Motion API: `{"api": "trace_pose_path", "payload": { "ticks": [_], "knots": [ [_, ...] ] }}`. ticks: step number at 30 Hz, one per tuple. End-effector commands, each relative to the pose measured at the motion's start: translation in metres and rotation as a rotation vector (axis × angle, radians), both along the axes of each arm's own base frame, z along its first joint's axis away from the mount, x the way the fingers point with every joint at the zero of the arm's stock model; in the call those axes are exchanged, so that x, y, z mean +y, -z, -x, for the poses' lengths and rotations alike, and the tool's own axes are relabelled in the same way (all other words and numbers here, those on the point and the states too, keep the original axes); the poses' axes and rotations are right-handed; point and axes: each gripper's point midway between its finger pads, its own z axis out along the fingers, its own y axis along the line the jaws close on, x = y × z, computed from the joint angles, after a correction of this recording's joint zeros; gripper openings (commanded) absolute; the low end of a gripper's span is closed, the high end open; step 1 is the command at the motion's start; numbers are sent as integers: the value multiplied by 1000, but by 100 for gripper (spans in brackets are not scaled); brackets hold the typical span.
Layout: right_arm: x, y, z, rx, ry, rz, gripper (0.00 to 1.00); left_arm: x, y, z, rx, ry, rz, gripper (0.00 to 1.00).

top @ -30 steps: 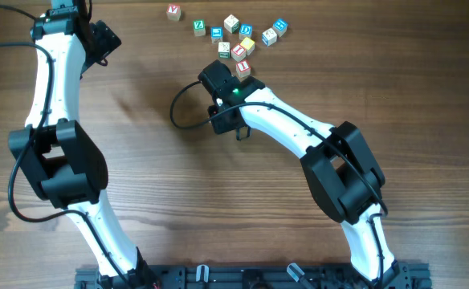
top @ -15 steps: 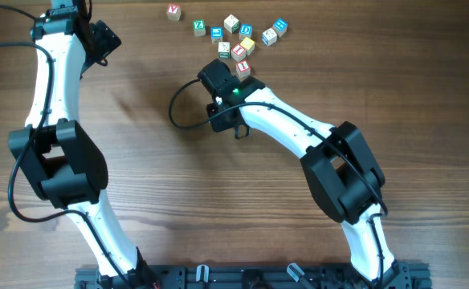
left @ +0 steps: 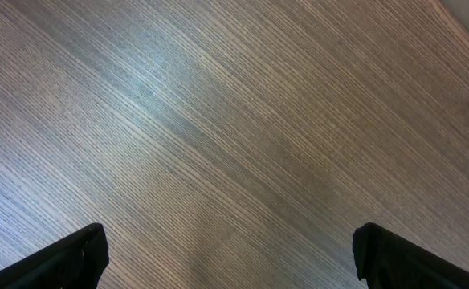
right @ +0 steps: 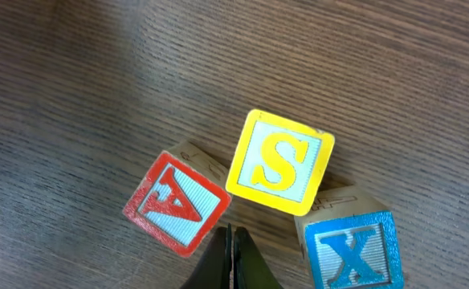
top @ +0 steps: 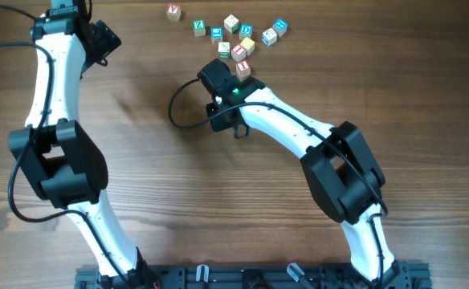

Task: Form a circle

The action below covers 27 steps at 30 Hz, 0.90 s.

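Wood-grain desk (top: 138,144) carries the circle (top: 238,50) on its far side, loose cubes (top: 198,26) scattered nearby. Right hand (right: 230,245), pinched closed on nothing, sits just beside the red A (right: 176,203) and yellow S (right: 280,163). Left hand (left: 230,257) gapes wide, well apart.

Tight circle (top: 238,50) of letter cubes

Open ground: bare table (top: 146,160) lies wide between left arm (top: 50,88) and right arm (top: 291,128).
Blocked: red A cube (right: 177,202), yellow S cube (right: 280,162) and blue X cube (right: 351,249) crowd just ahead of the right gripper (right: 230,253), whose tips are pressed together.
Snag: black cable loop (top: 178,108) lies beside the right arm.
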Motion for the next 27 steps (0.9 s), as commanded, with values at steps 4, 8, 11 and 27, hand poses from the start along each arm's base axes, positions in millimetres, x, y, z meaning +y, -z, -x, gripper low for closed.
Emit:
{"api": "trace_pose_path", "payload": {
  "ticks": [4, 8, 11, 27],
  "knots": [
    [4, -2, 2, 0, -19, -15, 4, 3, -6, -1, -9, -3, -15, 100],
    [4, -3, 2, -1, -19, -17, 4, 3, -6, -1, -9, -3, -15, 100],
    [5, -3, 2, -3, -19, -18, 4, 3, -6, -1, -9, -3, -15, 100],
    [2, -1, 7, 20, -21, -10, 4, 3, -6, -1, -9, -3, -15, 100]
  ]
}}
